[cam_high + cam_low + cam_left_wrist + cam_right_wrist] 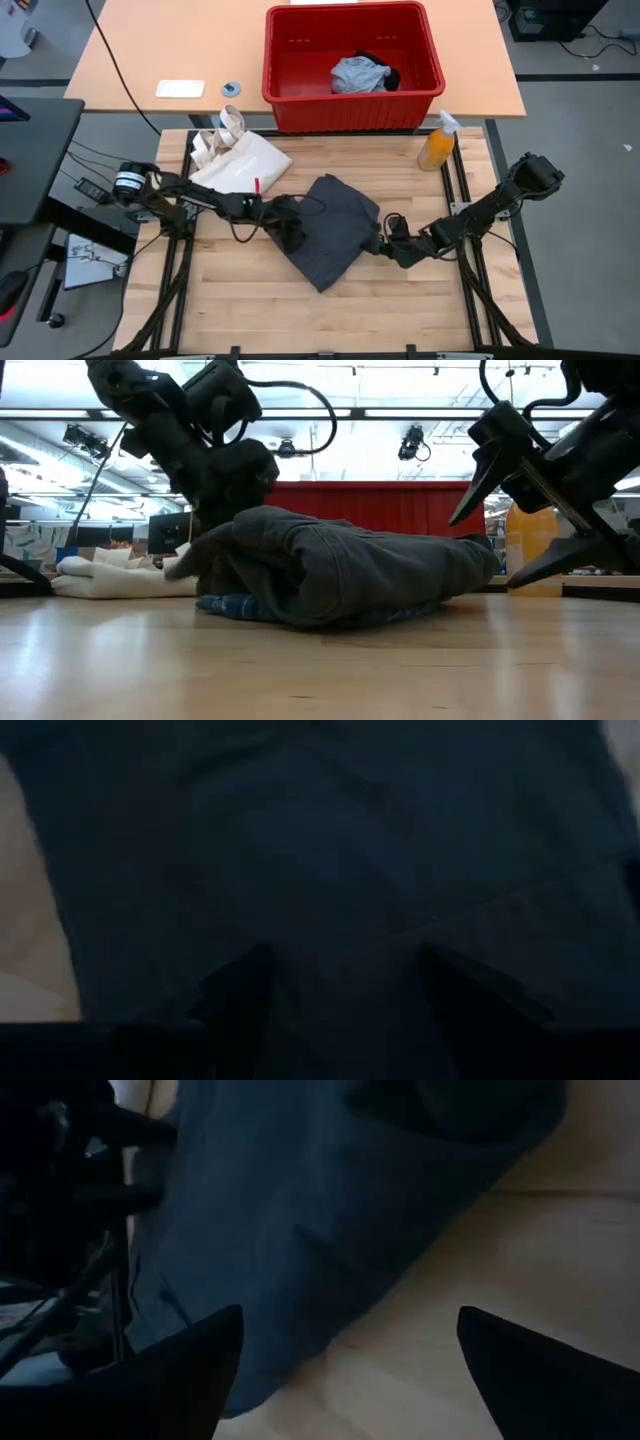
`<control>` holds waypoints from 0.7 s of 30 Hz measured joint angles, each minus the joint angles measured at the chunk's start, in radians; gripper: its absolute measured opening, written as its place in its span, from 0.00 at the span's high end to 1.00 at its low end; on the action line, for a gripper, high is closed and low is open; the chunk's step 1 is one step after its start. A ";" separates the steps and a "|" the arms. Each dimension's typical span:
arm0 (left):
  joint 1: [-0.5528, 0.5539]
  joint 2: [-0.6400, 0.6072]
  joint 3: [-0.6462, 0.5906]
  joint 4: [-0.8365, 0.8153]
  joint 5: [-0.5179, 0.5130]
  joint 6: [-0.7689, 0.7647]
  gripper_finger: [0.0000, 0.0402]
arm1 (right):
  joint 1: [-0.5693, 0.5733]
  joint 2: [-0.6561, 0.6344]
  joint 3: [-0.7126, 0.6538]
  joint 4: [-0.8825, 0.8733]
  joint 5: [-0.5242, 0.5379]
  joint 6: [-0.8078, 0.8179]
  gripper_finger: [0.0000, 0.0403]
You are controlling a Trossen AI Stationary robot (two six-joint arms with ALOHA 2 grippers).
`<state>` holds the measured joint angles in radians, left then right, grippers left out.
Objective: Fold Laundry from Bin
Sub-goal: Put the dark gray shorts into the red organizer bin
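Observation:
A dark charcoal-grey garment point(330, 232) lies bunched and folded on the wooden table; a strip of blue plaid cloth point(228, 605) peeks out under its near left end. My left gripper point(292, 230) is open at the garment's left side, and dark cloth fills the space between its fingers point(240, 995). My right gripper point(386, 240) stands wide open at the garment's right end point(488, 555), with bare table between its fingers point(200, 1365). The red bin point(290, 60) at the far side holds a light grey piece point(358, 75) and a black piece point(390, 74). My left gripper comes slanting down from the table's left onto the charcoal garment's left part point(340, 920), with its open fingers on either side of a stretch of cloth. I cannot tell whether they touch it. The garment lies on the table.
A cream tote bag point(240, 160) lies at the far left of the table, close behind my left arm. An orange spray bottle point(437, 145) stands at the far right corner. The table's near edge is bare wood point(330, 310).

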<state>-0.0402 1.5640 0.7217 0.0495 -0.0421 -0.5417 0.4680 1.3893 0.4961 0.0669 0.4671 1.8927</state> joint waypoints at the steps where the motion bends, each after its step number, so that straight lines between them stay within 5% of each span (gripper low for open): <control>1: -0.010 0.013 0.000 0.002 -0.004 -0.035 0.36 | -0.005 0.000 0.000 0.004 -0.002 0.000 0.07; 7: -0.076 0.092 0.003 0.059 -0.009 -0.072 0.36 | -0.077 0.000 0.000 0.046 0.027 -0.070 0.08; 16: -0.098 0.109 0.004 0.063 -0.013 -0.094 0.36 | -0.249 0.000 0.001 0.091 -0.167 -0.181 0.08; 21: -0.086 0.109 0.003 0.067 0.002 -0.099 0.36 | -0.163 0.000 0.001 0.140 -0.193 -0.143 0.08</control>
<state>-0.1265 1.6726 0.7249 0.1168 -0.0399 -0.6407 0.3049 1.3889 0.4973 0.2073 0.2745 1.7494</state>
